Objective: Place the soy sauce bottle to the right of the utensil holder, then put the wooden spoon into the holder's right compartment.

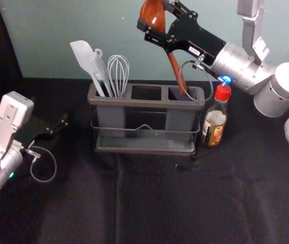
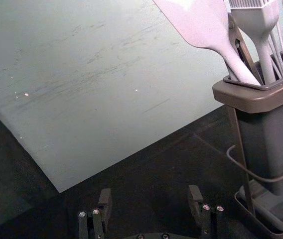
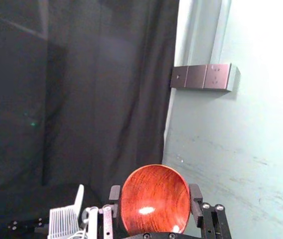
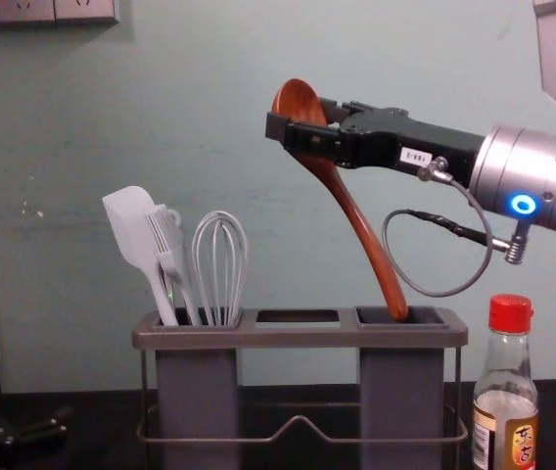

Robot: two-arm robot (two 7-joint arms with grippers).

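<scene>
Where the right gripper (image 1: 155, 16) sits in the head view, at 12 o'clock above the holder (image 1: 134, 103), it is pinching the spoon (image 1: 177, 68) by its bowl. One of its fingers (image 3: 196, 199) lies on each side of the bowl in the right wrist view. From the bowl, held up high, the handle slants down toward 5 o'clock, and its end is at the mouth of the right compartment (image 4: 433, 317); I cannot tell how deep it reaches. The right arm (image 1: 236, 63) comes in from 4 o'clock of the gripper.

The holder stands upright on the table (image 1: 149, 203). At 7 to 8 o'clock from the pinched bowl, its left compartment carries the spatula (image 1: 83, 55), brush (image 1: 101, 71) and whisk (image 1: 118, 73), their heads up. At 3 o'clock of the holder the bottle (image 1: 215, 119) stands upright, just beside it, red cap on.

Farther out, at 9 o'clock of the holder in the head view, the left gripper (image 1: 58, 128) is parked low over the table, its fingers spread apart with nothing between them. Behind the holder rises the pale wall (image 1: 37, 30); the right wrist view adds a dark curtain (image 3: 81, 99) and sockets (image 3: 200, 77).
</scene>
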